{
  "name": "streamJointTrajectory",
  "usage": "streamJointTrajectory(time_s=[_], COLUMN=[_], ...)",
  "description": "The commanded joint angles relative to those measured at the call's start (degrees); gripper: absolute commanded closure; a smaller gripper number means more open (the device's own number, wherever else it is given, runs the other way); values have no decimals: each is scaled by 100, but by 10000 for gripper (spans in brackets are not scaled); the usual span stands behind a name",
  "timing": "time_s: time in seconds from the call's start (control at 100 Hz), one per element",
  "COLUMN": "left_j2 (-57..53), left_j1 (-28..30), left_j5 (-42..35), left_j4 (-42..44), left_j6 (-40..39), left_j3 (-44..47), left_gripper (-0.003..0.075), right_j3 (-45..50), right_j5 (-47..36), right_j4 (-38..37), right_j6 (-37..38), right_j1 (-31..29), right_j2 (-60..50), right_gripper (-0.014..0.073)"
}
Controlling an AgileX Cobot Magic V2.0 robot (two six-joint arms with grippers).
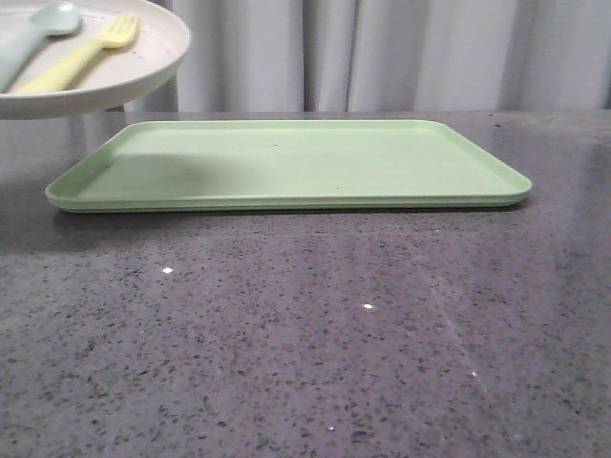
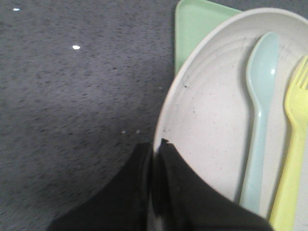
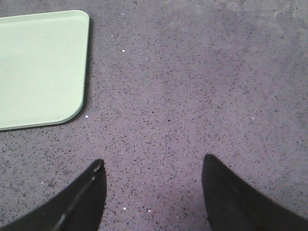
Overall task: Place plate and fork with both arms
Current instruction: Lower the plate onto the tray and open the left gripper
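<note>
Speckled grey table (image 1: 305, 343), green tray (image 1: 286, 162), curtain (image 1: 401, 52)

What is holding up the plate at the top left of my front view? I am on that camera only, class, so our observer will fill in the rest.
Observer: The left gripper. Its fingers are shut on the plate rim, as the left wrist view shows.
Operator: Does the plate overlap the tray?
Observer: Yes. In the left wrist view a corner of the green tray shows beyond the plate's rim, the plate in front of it.
Operator: Where is the right gripper?
Observer: The right gripper is open and holds nothing. It is over bare table, and a rounded corner of the tray lies apart from it.
</note>
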Motion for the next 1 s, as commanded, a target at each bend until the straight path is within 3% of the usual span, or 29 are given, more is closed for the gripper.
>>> streamJointTrajectory(time_s=[0.0, 0.19, 0.4, 0.99], left_j2=[125, 775, 1534, 2439], left_j1=[-390, -1095, -1627, -1697], left_j5=[-785, -1489, -1729, -1997], left_j4=[-543, -953, -995, -1075], left_j6=[-94, -94, -156, -196], left_j3=[-208, -221, -677, -1008], left_gripper=[741, 741, 741, 741], right_j3=[-197, -197, -197, -197], right_j5=[-356, -356, -356, -356], right_j4=[-49, -49, -49, -49], right_j6=[-64, -64, -64, -64], right_j1=[-10, -10, -10, -10], right_j2=[66, 66, 66, 66], right_gripper=[144, 144, 144, 144])
